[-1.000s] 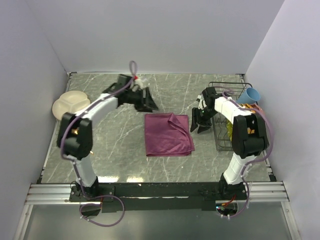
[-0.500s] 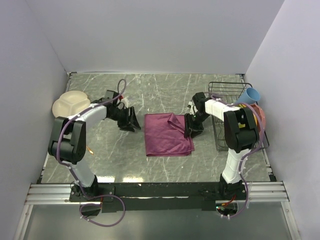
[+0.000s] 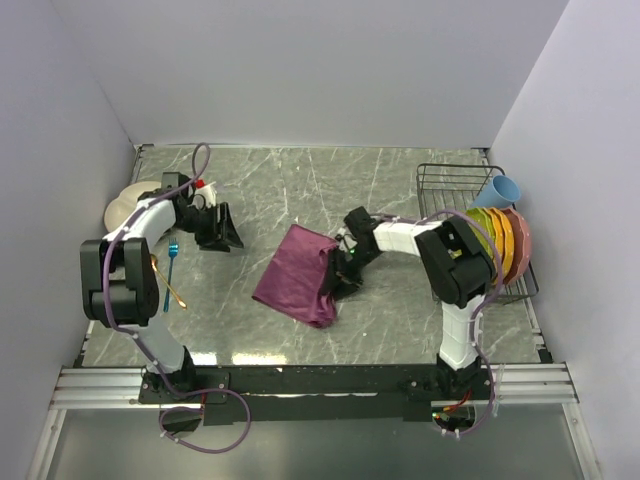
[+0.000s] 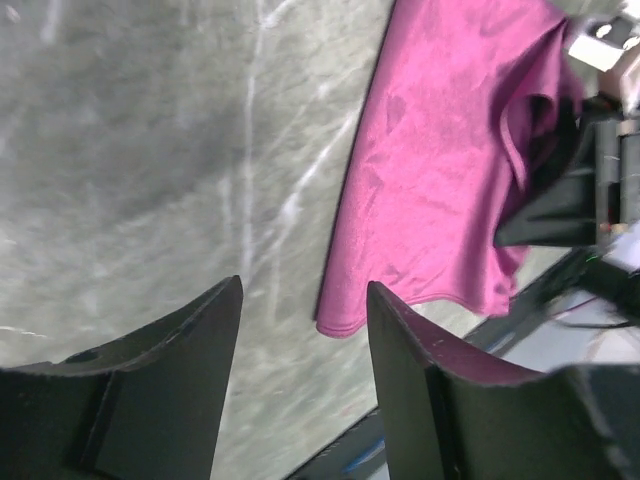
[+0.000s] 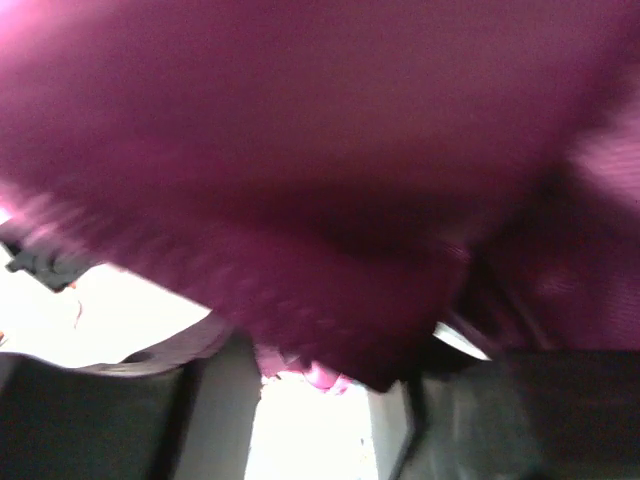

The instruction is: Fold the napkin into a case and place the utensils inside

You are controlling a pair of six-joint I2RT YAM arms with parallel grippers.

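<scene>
Napkin (image 3: 290, 285): mid-bench, lying skewed, one corner pointing to the near edge. Mostly flat on the bench (image 3: 380, 190); right edge rumpled and bunched where it meets the right gripper (image 3: 340, 275). Not a narrow strip.

Right gripper: low at the napkin's right edge, arm reaching in from the rack side. Right wrist view is blurred and almost filled with maroon cloth; the cloth hangs across and in front of the jaws, with a small fold dipping between them. Cannot tell whether the jaws are clamped on it or only buried in it.

Left gripper (image 3: 225, 243): over bare bench at the left, well apart from the napkin. Jaws partly open, nothing between them; left wrist view shows marble and the napkin's corner through the gap, with the napkin's left edge farther off.

Fork (image 3: 171, 262): blue, flat on the bench near the left edge, just beside the left arm. Spoon (image 3: 172, 290): gold, lying aslant across the fork. Both well clear of the napkin.

Plate (image 3: 122, 208): cream, far left. Rack (image 3: 445, 175): far right, coloured dishes standing in it, blue cup (image 3: 503, 188) at its far corner.
</scene>
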